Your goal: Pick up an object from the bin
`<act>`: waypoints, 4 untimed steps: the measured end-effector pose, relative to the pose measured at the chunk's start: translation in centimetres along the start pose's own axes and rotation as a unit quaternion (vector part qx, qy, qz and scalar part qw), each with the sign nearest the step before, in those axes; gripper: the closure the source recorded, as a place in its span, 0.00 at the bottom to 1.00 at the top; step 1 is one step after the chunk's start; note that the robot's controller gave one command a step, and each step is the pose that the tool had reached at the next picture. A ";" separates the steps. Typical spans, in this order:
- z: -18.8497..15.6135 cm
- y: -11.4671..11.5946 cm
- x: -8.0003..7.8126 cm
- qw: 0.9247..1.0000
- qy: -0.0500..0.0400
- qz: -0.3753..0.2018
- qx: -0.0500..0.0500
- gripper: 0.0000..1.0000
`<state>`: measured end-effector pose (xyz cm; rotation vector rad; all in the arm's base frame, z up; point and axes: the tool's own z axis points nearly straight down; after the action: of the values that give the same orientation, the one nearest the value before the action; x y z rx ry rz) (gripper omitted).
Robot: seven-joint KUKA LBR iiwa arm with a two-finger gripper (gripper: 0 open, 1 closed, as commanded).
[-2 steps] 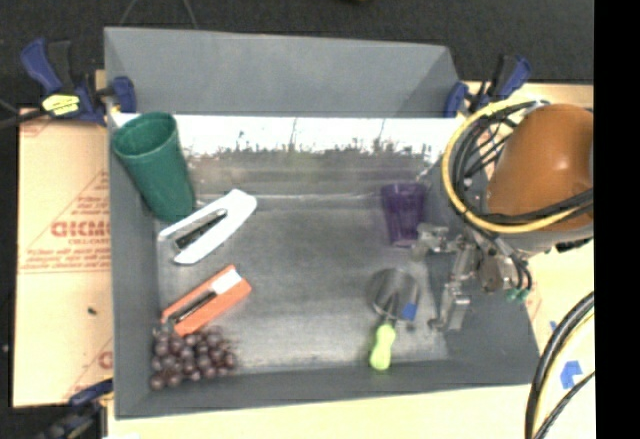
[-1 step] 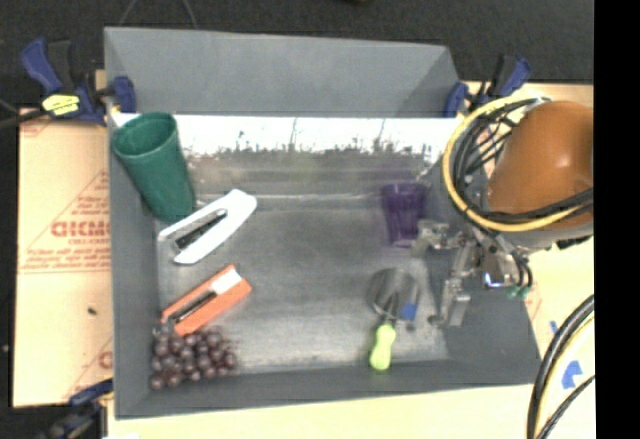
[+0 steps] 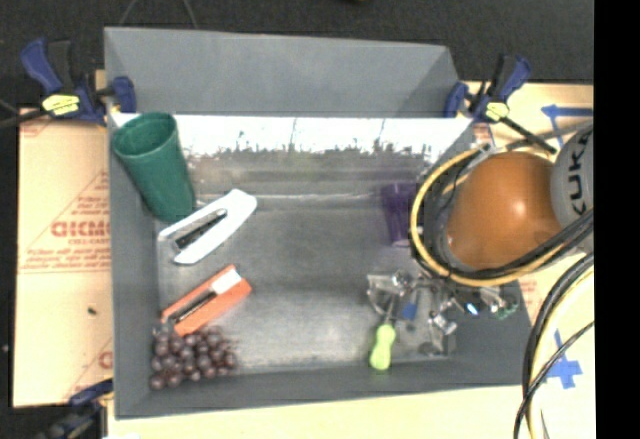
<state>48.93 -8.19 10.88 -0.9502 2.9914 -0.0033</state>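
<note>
Your arm's orange cover (image 3: 497, 212) rides highest, over the right wall of the bin (image 3: 300, 257). Beneath it the gripper (image 3: 412, 317) is down near the front right corner; you cannot tell how wide it stands or whether it has anything. Just beside it, by the front wall, lies a small yellow-green stick (image 3: 381, 347). Purple grapes (image 3: 190, 355) fill the front left corner, with an orange flat piece (image 3: 205, 299) and a white flat tool (image 3: 208, 225) behind them and a green cup (image 3: 155, 165) at the back left.
</note>
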 end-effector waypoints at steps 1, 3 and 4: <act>-3.1 2.2 -0.4 0.997 -0.002 0.080 0.001 0.00; 3.9 3.2 -2.2 0.988 -0.002 -0.153 0.002 0.00; 3.8 1.3 -3.8 0.894 -0.002 -0.448 0.001 1.00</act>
<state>51.28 -4.91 7.05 -2.1872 2.2476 -0.0053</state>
